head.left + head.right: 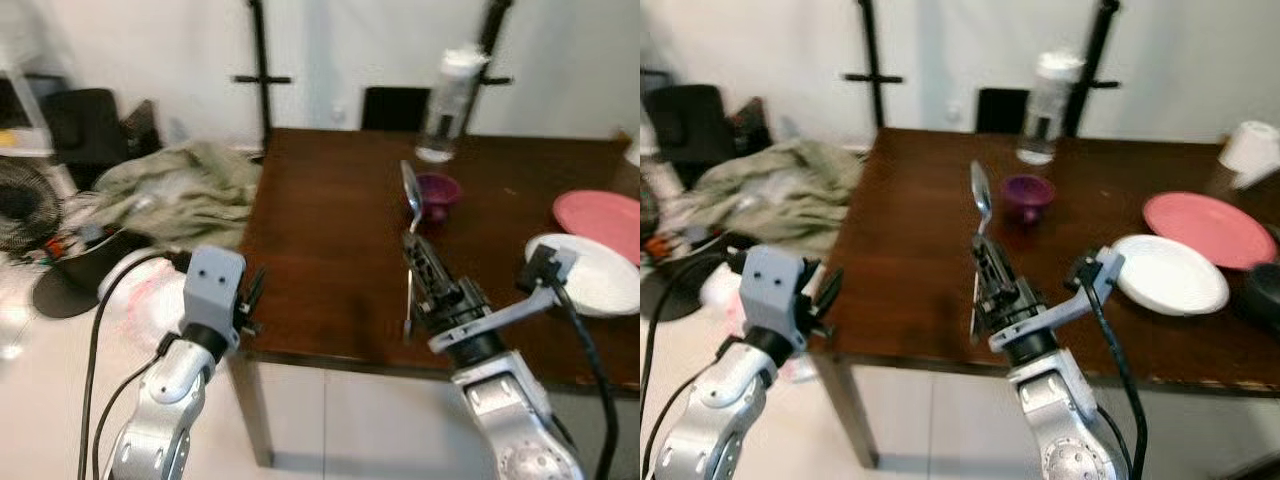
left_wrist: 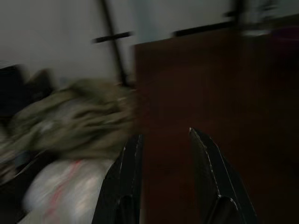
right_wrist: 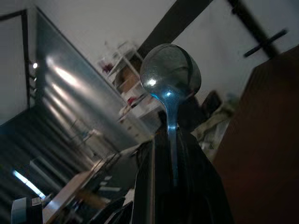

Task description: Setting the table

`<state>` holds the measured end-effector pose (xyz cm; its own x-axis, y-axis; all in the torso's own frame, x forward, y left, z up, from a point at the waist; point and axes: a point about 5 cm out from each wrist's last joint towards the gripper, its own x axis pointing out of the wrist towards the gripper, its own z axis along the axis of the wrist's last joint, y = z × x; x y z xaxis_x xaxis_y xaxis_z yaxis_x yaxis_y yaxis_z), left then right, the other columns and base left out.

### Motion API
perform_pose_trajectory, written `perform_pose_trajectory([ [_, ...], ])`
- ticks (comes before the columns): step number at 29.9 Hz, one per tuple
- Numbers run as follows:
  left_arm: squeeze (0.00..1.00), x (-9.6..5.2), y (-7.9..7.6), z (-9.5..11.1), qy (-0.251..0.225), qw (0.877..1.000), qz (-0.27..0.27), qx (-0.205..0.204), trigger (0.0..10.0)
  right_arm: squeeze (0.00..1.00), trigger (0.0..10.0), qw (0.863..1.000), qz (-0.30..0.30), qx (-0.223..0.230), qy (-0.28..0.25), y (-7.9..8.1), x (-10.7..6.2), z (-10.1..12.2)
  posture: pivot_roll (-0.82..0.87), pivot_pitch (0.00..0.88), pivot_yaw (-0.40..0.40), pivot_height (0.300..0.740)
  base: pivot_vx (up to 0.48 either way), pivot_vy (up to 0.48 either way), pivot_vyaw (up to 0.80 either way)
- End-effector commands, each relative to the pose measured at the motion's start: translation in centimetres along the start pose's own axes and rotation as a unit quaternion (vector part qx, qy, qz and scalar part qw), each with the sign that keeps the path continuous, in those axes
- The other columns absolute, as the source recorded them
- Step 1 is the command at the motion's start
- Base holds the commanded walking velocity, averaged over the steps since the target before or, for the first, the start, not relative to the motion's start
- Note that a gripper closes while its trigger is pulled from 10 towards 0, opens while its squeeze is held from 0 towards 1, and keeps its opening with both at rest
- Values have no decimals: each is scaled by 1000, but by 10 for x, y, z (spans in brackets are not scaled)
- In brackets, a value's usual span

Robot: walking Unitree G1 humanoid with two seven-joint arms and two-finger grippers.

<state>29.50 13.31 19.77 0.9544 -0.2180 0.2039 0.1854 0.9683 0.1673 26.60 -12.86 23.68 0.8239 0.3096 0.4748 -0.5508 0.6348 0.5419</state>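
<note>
Dark wood table (image 1: pixel 330 250) stands against a pale wall, a heap of olive cloth (image 1: pixel 180 185) on the floor beside its left end. Left gripper (image 2: pixel 163 140) hangs off the table's near left corner, fingers apart and holding nothing, the cloth ahead and to its left. Right gripper (image 1: pixel 422 262) is raised over the table's near edge, fingers clamped together on a metal spoon (image 1: pixel 410 195) whose bowl stands up above the fingertips and whose handle runs down past them. Just beyond the spoon's bowl sits a small purple cup (image 1: pixel 438 189), with a clear bottle (image 1: pixel 448 105) farther back. To the right gripper's right lie a white plate (image 1: pixel 592 272) and, behind it, a pink plate (image 1: pixel 600 218).
</note>
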Motion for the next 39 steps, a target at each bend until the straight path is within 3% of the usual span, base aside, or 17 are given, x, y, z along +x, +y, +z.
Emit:
perform_pose_trajectory([
  [1,0,1,-2,-8,20,1000,2,10,10000,0,10000,999,-36,-24,-12,-9,-3,4,37,93,72,740,285,0,0],
  [8,0,3,-3,-9,21,1000,-1,13,10000,0,10000,996,-71,-38,-24,-18,-2,8,35,91,75,740,447,0,0],
  [13,0,3,-4,-10,21,1000,-7,12,10000,0,10000,988,-127,-84,-32,-34,-6,13,32,88,78,740,472,0,0],
  [31,0,3,-6,-10,19,1000,-13,14,10000,0,10000,988,-120,-92,-27,-32,-6,8,33,93,81,740,463,0,0],
  [39,0,0,-9,-12,26,999,-22,6,10000,0,10000,987,-124,-95,-29,-32,-8,8,31,96,82,740,0,0,0],
])
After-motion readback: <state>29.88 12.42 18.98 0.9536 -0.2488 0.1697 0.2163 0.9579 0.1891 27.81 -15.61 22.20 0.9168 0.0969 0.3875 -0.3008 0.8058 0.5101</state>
